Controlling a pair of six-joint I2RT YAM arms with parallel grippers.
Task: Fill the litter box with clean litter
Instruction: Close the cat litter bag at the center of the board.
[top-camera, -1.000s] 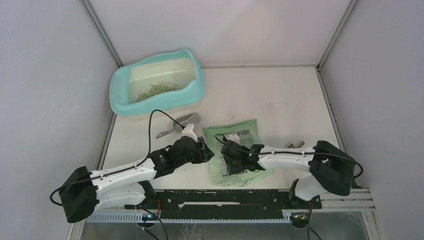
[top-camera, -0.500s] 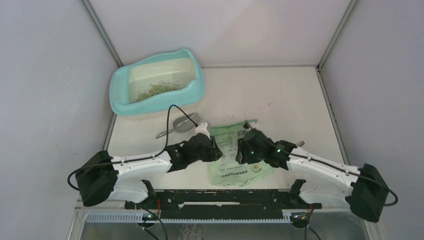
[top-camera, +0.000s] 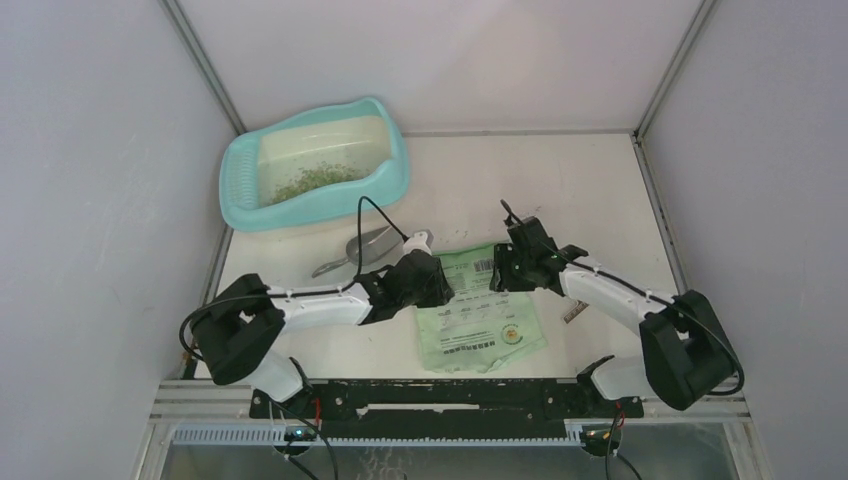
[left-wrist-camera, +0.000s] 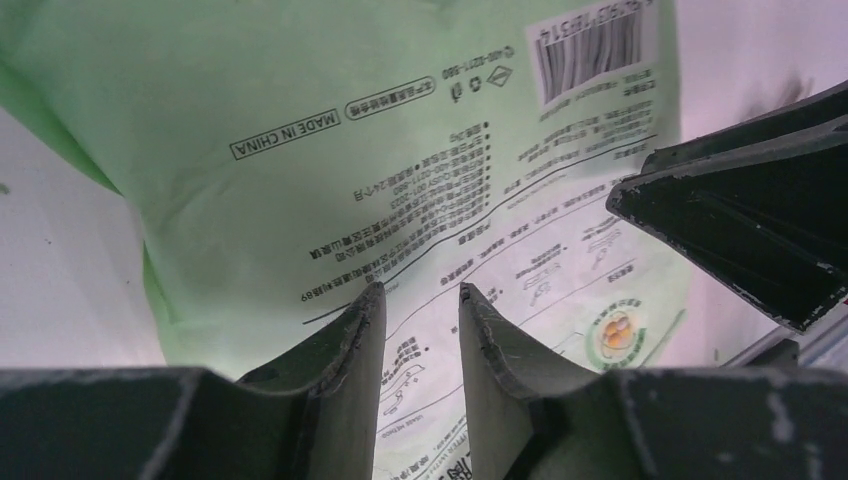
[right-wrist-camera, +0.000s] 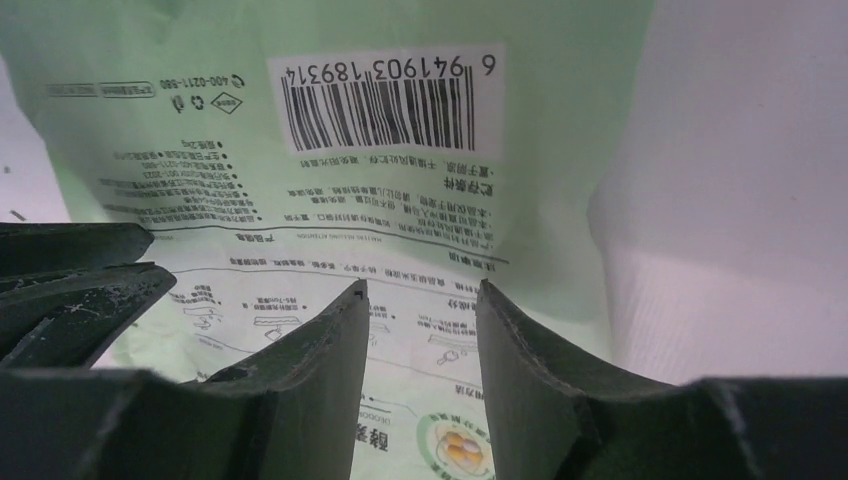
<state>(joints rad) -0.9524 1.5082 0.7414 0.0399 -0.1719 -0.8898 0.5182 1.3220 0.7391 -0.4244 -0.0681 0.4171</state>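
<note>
The turquoise litter box (top-camera: 236, 196) stands at the far left with a thin layer of litter (top-camera: 316, 181) in it. A flat green printed bag (top-camera: 482, 322) lies on the table in front of the arms. My left gripper (top-camera: 441, 281) hovers at the bag's far left corner and my right gripper (top-camera: 499, 270) at its far edge by the barcode. In the left wrist view the gripper (left-wrist-camera: 420, 293) is open, its fingers apart over the bag (left-wrist-camera: 330, 120). The right wrist view shows that gripper (right-wrist-camera: 421, 288) open too, with only the bag's print (right-wrist-camera: 385, 165) between its fingers.
A grey metal scoop (top-camera: 359, 250) lies between the litter box and the bag, just behind my left arm. A small brownish object (top-camera: 577, 311) sits on the table right of the bag. Loose specks dot the tabletop. Grey walls enclose the table.
The right arm has reached forward from the bag's middle to its far edge, the left only a little forward and to the right. The left jaws have narrowed. The bag now lies flatter and is less covered.
</note>
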